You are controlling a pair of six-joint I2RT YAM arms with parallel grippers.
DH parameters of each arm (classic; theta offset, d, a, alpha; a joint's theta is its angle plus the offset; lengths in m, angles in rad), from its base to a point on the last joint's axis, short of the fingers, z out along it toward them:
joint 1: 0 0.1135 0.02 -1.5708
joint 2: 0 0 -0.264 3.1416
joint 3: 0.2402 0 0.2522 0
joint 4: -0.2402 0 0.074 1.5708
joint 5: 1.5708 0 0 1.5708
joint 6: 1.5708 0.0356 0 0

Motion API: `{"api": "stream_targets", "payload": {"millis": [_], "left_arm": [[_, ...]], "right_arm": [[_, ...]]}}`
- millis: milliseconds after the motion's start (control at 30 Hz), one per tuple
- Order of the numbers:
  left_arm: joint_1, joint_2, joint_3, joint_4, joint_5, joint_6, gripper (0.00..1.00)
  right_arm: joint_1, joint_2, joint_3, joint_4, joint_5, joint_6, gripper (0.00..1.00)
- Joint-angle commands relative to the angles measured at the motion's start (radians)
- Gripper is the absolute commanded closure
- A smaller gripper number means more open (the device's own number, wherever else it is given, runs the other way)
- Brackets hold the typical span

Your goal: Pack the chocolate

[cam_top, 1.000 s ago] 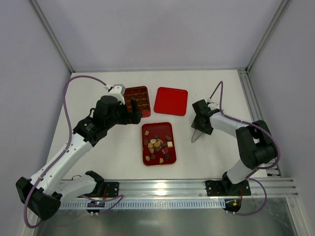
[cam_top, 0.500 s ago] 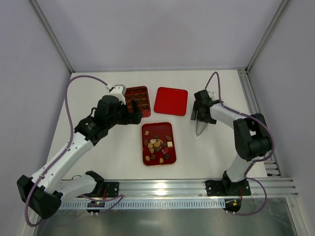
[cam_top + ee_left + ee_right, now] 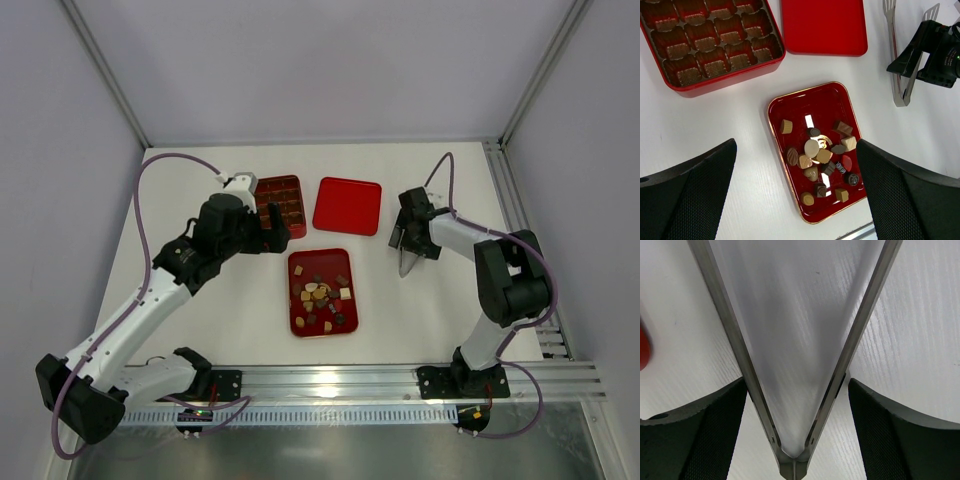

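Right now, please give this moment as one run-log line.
left end effector: open, empty | right end effector: holding tongs | chocolates: loose in tray | box: visible cells empty

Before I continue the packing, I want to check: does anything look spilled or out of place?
Nothing is spilled. The small brown and cream chocolates lie jumbled in the shallow red tray.
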Motion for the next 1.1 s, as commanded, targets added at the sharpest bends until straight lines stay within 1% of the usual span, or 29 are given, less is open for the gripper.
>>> {"api": "stream_targets", "payload": {"millis": [0,167,300,633,933,1033,1067], "left_arm": [[0.004,0.0,-0.004,0.012,0.009,-0.011,0.0],[0.004,0.0,-0.007,0.013,0.007,-0.013,0.0],[0.004,0.001,-0.006,0.013,0.009,-0.013,0.0],[0.004,0.009,-0.007,0.013,0.009,-0.016,0.0],[0.004,0.013,-0.009,0.013,0.009,-0.022,0.0],[0.004,0.017,-0.007,0.015,0.009,-0.022,0.0],[0.004,0.018,-0.007,0.015,0.007,-0.021,0.0]], "right_arm": [[-0.011,0.011,-0.022,0.034,-0.026,0.037,0.18],[-0.02,0.011,-0.024,0.047,-0.039,0.023,0.18],[-0.023,0.011,-0.024,0.063,-0.057,0.0,0.2],[-0.034,0.034,0.006,0.047,-0.075,-0.075,0.22],[-0.037,0.05,0.024,0.029,-0.103,-0.118,0.25],[-0.038,0.048,0.022,0.029,-0.1,-0.119,0.29],[-0.04,0.047,0.021,0.029,-0.098,-0.121,0.32]]}}
